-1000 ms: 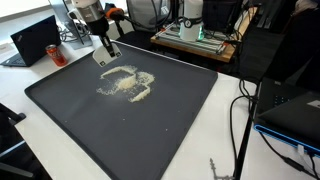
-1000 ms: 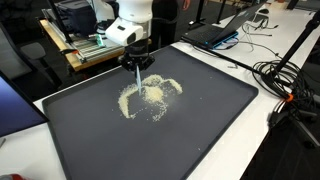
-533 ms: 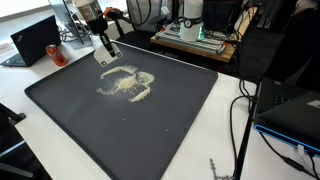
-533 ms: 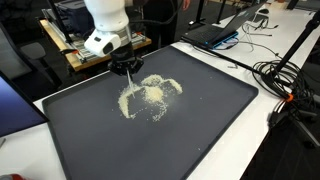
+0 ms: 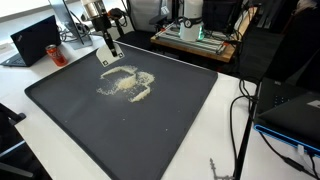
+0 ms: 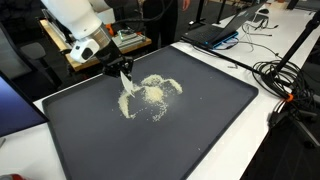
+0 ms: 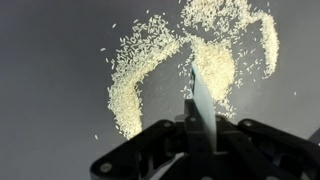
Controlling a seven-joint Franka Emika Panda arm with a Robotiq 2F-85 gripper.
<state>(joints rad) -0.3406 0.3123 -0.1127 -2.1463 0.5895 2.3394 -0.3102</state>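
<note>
**Blade held beside the rice**

In an exterior view the gripper (image 5: 103, 40) is seen clamped on a white blade (image 5: 109, 56), with the rice (image 5: 125, 83) lying just beside it on the dark mat (image 5: 150, 130). In the wrist view the rice (image 7: 140, 75) is spread around the tip of the white blade (image 7: 200, 92).

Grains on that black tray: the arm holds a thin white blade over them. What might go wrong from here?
1. The gripper pinches the white blade only at its top end. Pressed against the tray, it could twist or slip out.
2. The grains lie loose, with strays all around them, so a quick sweep might flick them further apart.
3. The grains lie toward one end of the tray. Pushed that way, some might spill over the rim.
</note>
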